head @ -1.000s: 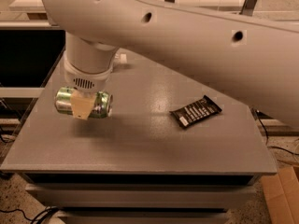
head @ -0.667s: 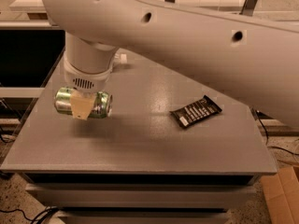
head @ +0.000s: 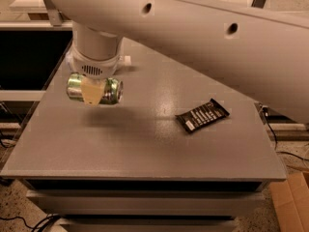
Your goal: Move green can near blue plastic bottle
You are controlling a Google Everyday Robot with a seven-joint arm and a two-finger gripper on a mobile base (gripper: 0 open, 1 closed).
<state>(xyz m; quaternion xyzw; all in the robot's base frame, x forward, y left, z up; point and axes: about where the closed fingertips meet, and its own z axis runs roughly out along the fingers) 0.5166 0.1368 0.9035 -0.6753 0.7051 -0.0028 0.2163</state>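
The gripper [head: 92,96] hangs over the left part of the surface [head: 145,149], nearer the back edge than the front. Its fingers [head: 91,90] clasp the green can [head: 114,90], which lies sideways above the surface, lengthwise along the back edge. The wrapper [head: 202,115] lies flat to the right, near the right edge.

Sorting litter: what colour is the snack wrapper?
Snack wrapper: black, white markings, camera view. Gripper holds green can above table.
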